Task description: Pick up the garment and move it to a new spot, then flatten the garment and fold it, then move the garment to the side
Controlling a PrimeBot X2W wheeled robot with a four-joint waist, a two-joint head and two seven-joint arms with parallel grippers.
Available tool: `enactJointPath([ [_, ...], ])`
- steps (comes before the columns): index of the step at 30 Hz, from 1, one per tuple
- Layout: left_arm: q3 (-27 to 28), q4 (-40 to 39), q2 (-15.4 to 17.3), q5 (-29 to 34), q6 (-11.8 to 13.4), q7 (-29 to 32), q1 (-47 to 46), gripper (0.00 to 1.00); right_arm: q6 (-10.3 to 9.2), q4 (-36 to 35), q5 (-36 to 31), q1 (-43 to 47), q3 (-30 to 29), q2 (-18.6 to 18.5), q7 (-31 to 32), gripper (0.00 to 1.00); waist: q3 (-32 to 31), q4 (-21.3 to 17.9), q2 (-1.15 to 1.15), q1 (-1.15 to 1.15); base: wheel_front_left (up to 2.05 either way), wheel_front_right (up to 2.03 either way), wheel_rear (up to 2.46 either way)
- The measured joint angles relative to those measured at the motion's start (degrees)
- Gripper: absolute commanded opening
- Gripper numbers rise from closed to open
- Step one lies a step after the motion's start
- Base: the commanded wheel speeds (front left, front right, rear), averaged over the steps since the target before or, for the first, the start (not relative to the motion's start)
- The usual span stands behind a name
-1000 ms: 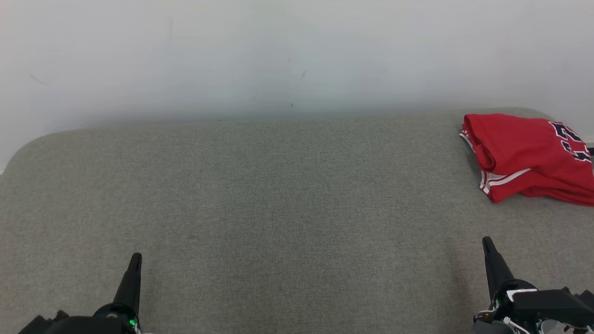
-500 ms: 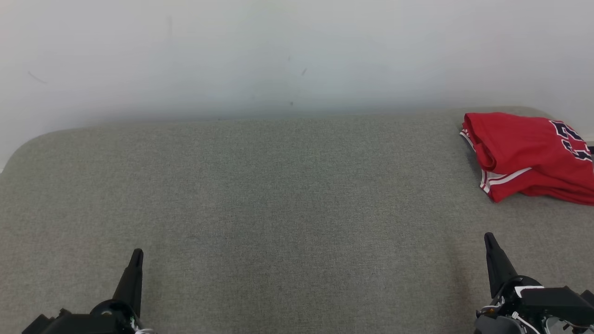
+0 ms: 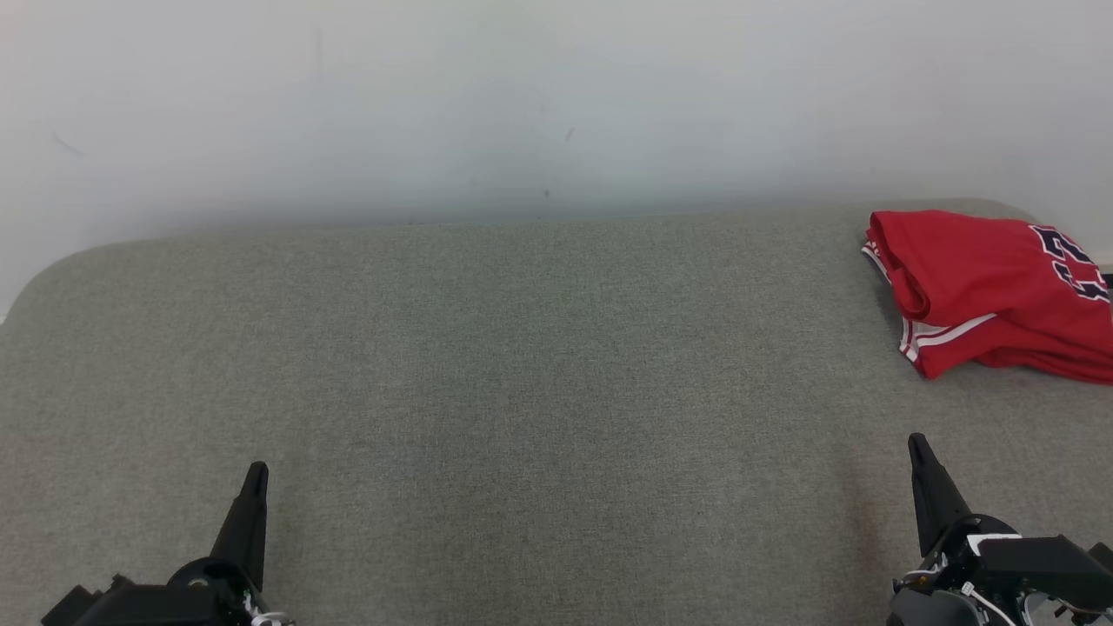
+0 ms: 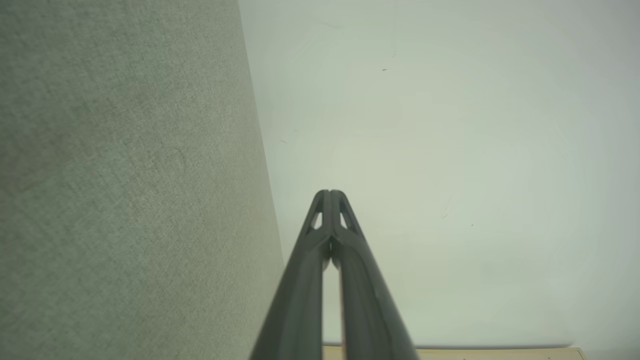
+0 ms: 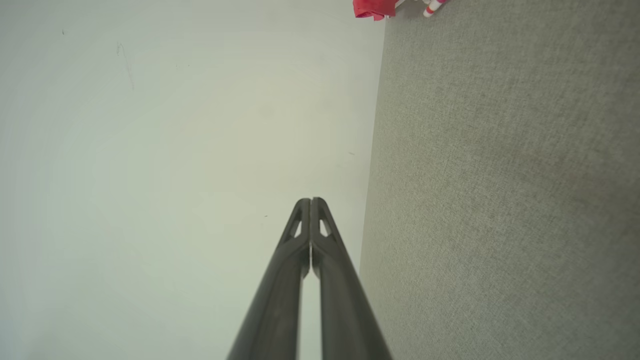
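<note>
The garment [image 3: 983,291] is a red jersey with white trim and dark lettering, lying folded at the far right of the grey fabric surface [image 3: 522,365] in the head view; part of it runs past the right edge. A corner of the garment [image 5: 372,8] shows at the top of the right wrist view. My left gripper [image 3: 256,474] stands shut at the lower left, far from the jersey. My right gripper [image 3: 916,445] is shut at the lower right, a short way in front of the jersey. In both wrist views the fingertips meet, left gripper [image 4: 330,192] and right gripper [image 5: 310,201], with nothing held.
A pale wall [image 3: 556,104] rises right behind the grey surface. The surface's far left corner [image 3: 52,269] is rounded. A strip of light wood [image 4: 500,354] shows at the bottom of the left wrist view.
Both grippers have stayed in place over the surface, still shut. The jersey lies as before; the head camera shifted a touch.
</note>
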Motion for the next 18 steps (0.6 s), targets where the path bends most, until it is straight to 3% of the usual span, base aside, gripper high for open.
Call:
enactJointPath([
  [18, 0.00, 0.00, 0.00, 0.00, 0.00, 0.00, 0.00, 0.00, 0.00, 0.00, -0.01, -0.12, -0.16, 0.11, 0.11, 0.00, 0.00, 0.00, 0.00, 0.00, 0.00, 0.00, 0.00],
])
